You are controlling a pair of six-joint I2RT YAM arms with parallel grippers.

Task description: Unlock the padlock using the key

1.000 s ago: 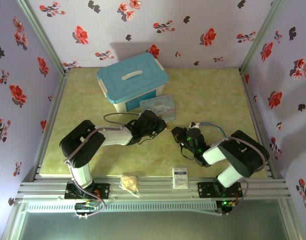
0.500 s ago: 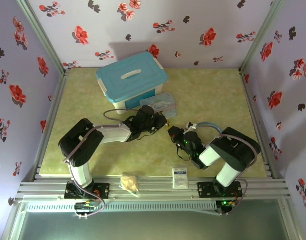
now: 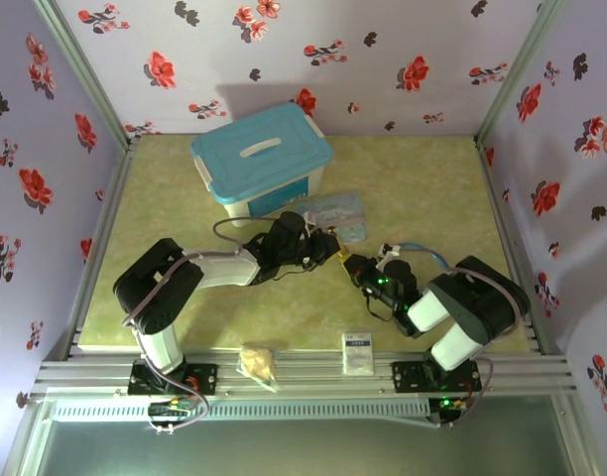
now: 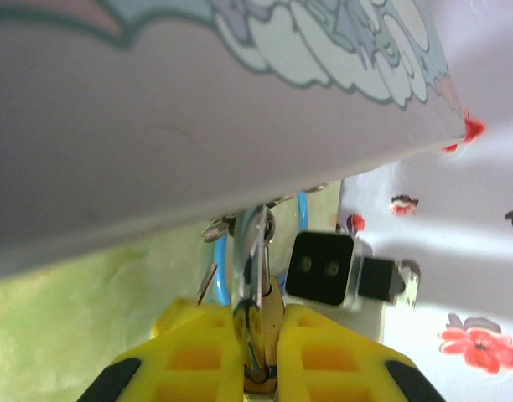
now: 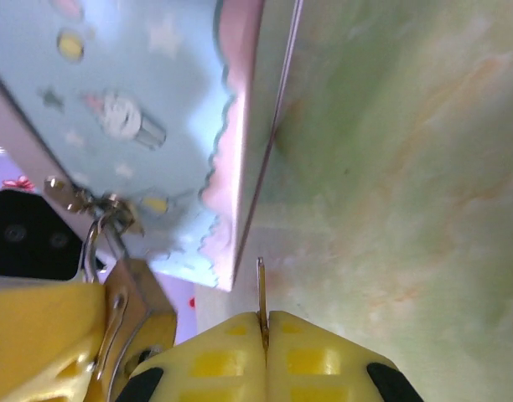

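Brass padlock and grey key, each pinched in yellow jaws beside the cartoon tin.

In the left wrist view, the left gripper (image 4: 255,327) at bottom centre has its jaws closed on the padlock (image 4: 270,300). The silvery shackle points up toward the pale blue tin (image 4: 198,117) spanning the top. In the right wrist view, the right gripper (image 5: 264,322) at bottom centre has its jaws pressed together on the slim key (image 5: 261,289). The blade stands just beside the tin's corner, and the padlock is at lower left, near the key but apart from it. From above, both grippers are close together at centre frame, below the blue-lidded box (image 3: 262,159) on the green table (image 3: 432,188).
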